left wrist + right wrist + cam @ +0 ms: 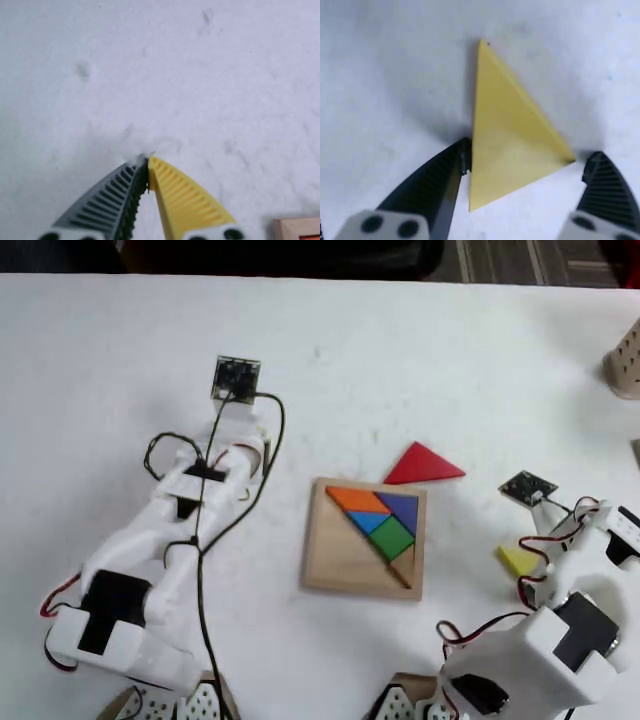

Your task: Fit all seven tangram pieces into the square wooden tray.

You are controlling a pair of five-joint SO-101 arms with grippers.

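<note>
Right claw (pixel 528 156): is standing released, jaws spread and straddling the yellow triangle (pixel 510 135); one fingertip is touching a long edge, the other is sitting just beside a corner.
Yellow triangle: is lying flat on the table (pixel 120 360), toward its right edge and near side, well apart from the tray (pixel 335 565).
Handling, judged: is looking like a thin, stiff, light plate with smooth faces. It is offering only its narrow edges, so the jaws are likely needing to close across two opposite edges, low against the table. Closing on a corner is risking the piece pivoting or slipping out.
Left claw (pixel 148 162): is resting clenched on nothing, tips on bare table, a tray corner near it.
Tray contents: is holding an orange piece (pixel 355 499), a purple piece (pixel 402 508), a light-blue piece (pixel 367 521) and a green piece (pixel 392 537), packed in the half toward its far right corner. The other half is showing bare wood.
Red triangle (pixel 422 465): is lying outside, just beside the tray's far right corner.
</note>
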